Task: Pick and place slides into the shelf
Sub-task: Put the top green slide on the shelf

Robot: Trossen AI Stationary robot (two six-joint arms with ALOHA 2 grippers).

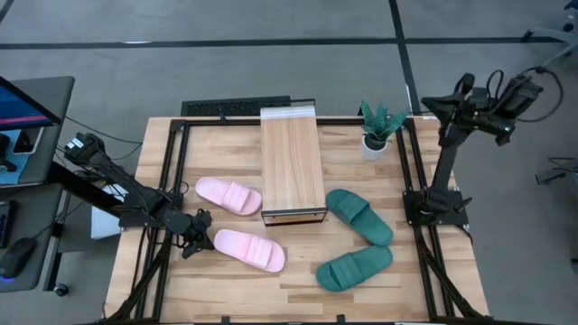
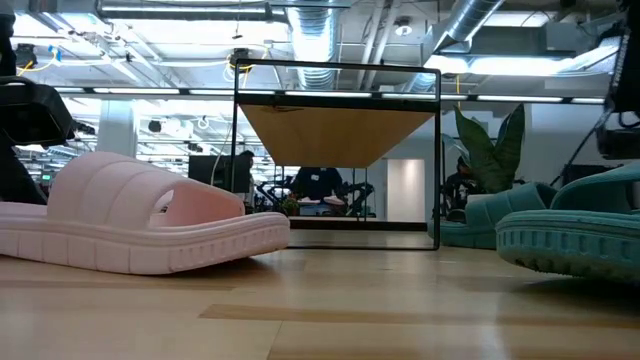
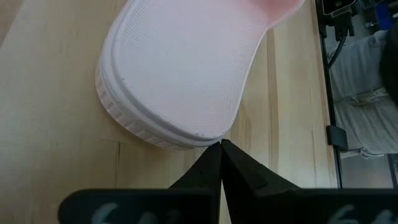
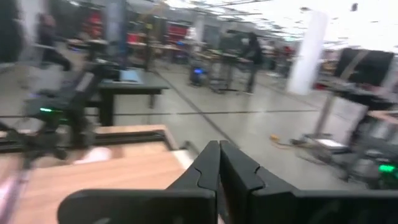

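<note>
While left claw (image 1: pixel 200 226) sits closed touching pink slide (image 1: pixel 250 249), right claw (image 4: pixel 219 163) closed, raised.

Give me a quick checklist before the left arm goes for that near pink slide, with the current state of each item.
1. Left gripper at the near pink slide: ok, fingertips right at its end.
2. Left fingers open for a grasp: not ok, shut.
3. Slide gripped: not ok, nothing held.
4. Shelf top free: ok, bare plank.
5. Right gripper out of the way: ok, raised at the table's far right corner, shut.
6. Far pink slide clear of the path: ok, it lies apart.
</note>
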